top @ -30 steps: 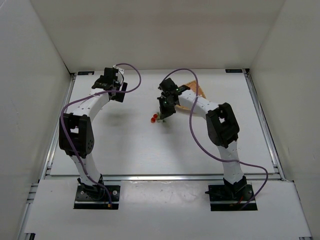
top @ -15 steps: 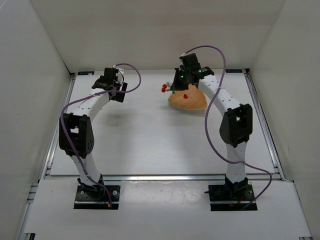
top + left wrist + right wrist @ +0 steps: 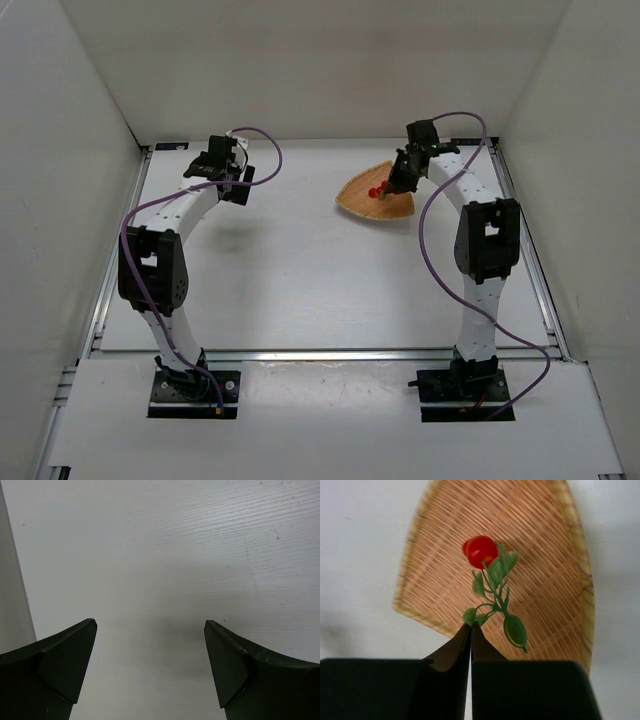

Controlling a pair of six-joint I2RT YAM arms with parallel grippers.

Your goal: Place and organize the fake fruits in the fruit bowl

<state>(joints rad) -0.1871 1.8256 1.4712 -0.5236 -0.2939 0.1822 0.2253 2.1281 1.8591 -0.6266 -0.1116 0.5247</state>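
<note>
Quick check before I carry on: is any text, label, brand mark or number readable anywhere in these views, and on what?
None. No readable word, number or sign shows in any view: not on the woven bowl, the tomato sprig, the table, the white walls, the left arm or the right arm. The left gripper and right gripper show plain black fingers.

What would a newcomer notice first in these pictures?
The red fruit cluster with green leaves, pinched at its stem in the shut right gripper, over the woven fruit bowl just right of centre. The left gripper hangs open above the white table, far left.
</note>
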